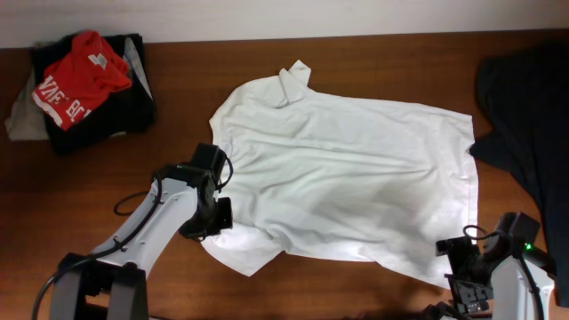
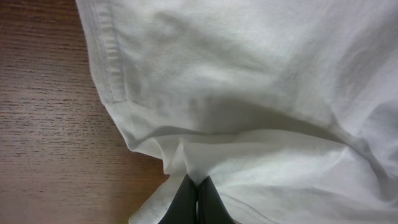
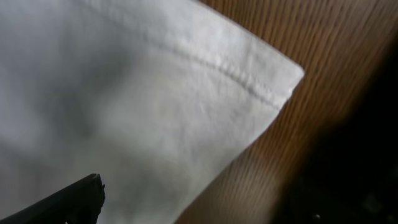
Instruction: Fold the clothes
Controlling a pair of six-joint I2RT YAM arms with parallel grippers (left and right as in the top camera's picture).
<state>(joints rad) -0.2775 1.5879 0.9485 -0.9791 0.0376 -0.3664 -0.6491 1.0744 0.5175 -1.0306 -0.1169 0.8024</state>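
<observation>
At table [image 1: 373,53] centre the white shirt [image 1: 356,178] lies spread flat, collar toward 9 o'clock. I judge it is laid open ready for a first fold. Left gripper [image 2: 197,188] sits at the shirt's 8 o'clock edge, fingers pressed together, seemingly nipping a pucker of sleeve cloth. Right gripper [image 1: 464,267] hangs at the 5 o'clock hem corner, jaws spread wide, holding nothing. Red lettered garment [image 1: 76,76] on a dark pile at 10 o'clock. Dark garment [image 1: 524,107] at 3 o'clock, just beside the shirt.
</observation>
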